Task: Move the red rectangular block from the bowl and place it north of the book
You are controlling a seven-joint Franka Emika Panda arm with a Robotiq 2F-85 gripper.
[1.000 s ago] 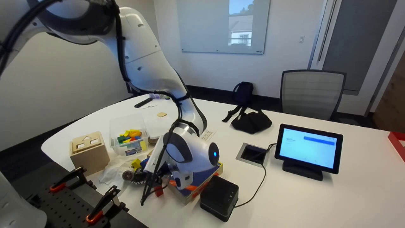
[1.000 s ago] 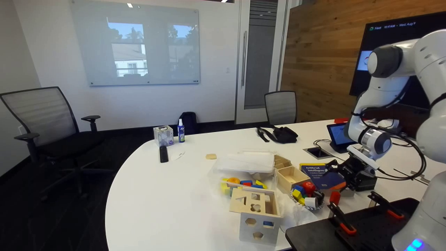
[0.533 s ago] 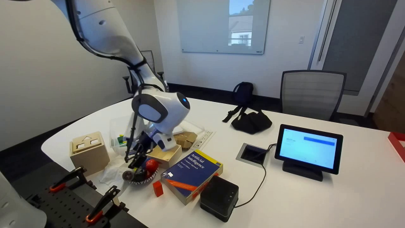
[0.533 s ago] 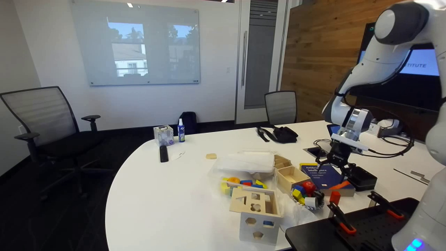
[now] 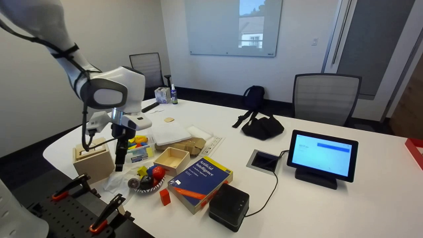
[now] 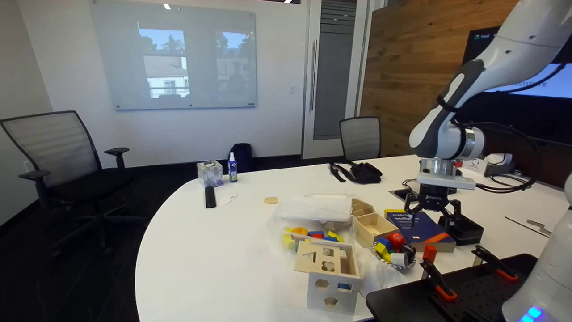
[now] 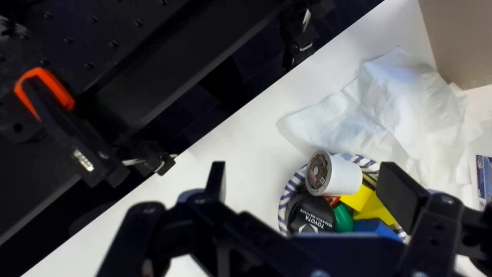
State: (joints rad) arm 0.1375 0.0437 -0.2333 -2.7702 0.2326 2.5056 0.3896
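The red rectangular block (image 5: 165, 197) stands upright on the white table between the bowl and the near corner of the book; it also shows in an exterior view (image 6: 429, 253). The bowl (image 5: 152, 189) has a striped rim and holds a white pod, a red ball and coloured pieces; its rim shows in the wrist view (image 7: 285, 204). The navy book (image 5: 202, 178) lies flat and also shows in an exterior view (image 6: 409, 224). My gripper (image 6: 430, 223) is open and empty, raised above the table. In the wrist view my gripper (image 7: 307, 184) has the bowl below its fingers. Block and book are outside the wrist view.
A black box (image 5: 229, 206) touches the book's side. A small wooden tray (image 5: 172, 160), a clear bin of blocks (image 5: 142, 153) and a wooden shape box (image 5: 93, 160) stand behind and beside the bowl. Red-handled clamps (image 5: 107, 215) rise from the mount's edge.
My gripper has moved up and away from beside the red block and book, toward the bowl and shape box in an exterior view, turning more upright. The block has stayed standing in place.
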